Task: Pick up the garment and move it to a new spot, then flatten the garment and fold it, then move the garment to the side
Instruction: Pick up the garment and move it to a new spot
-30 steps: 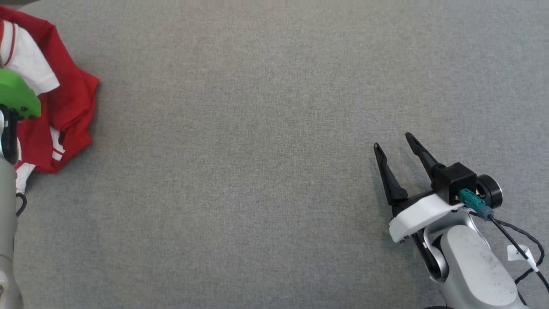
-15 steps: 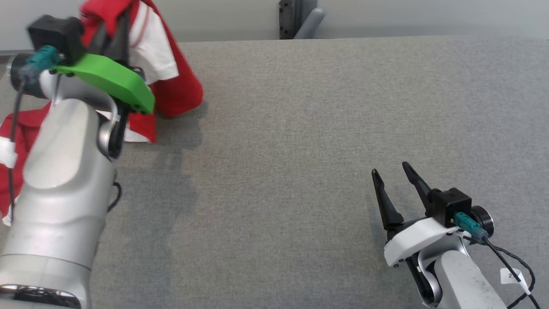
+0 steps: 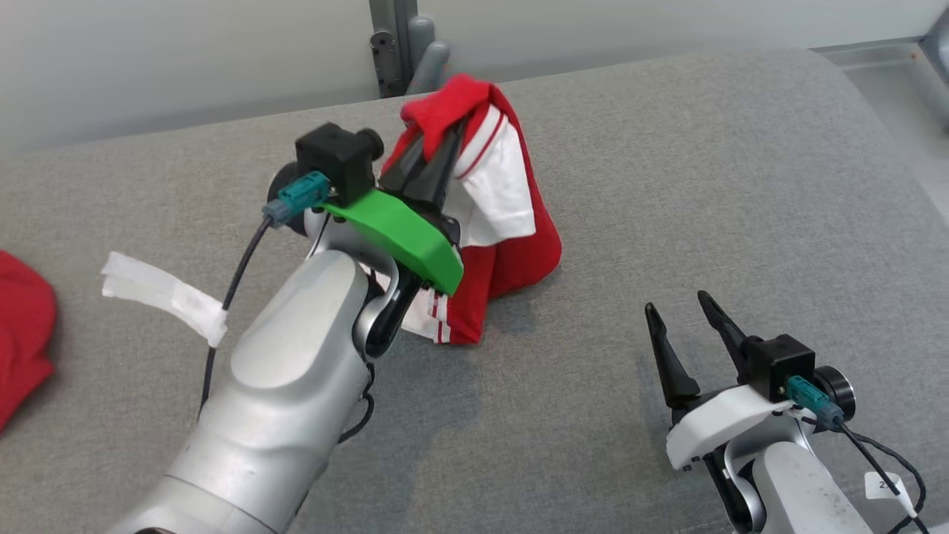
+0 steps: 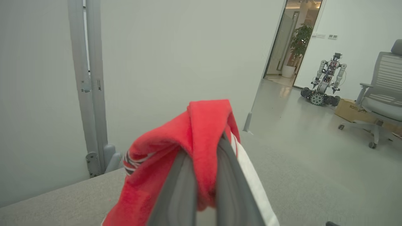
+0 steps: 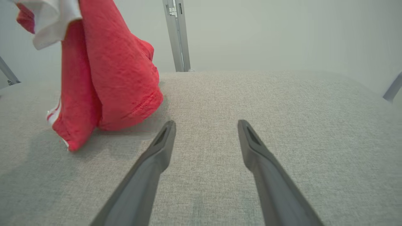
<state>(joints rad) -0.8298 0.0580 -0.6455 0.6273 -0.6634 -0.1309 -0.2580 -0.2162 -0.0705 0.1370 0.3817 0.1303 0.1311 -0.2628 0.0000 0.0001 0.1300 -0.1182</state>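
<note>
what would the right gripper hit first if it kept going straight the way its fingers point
Likely nothing but the grey tabletop: the open right gripper points low along it toward the far wall. The red garment hangs left of that line. Depth is hard to judge.

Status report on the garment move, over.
Left gripper shut on garment, held up, lower end touching grey surface. Right gripper open, empty. Another red cloth far left, apart.
</note>
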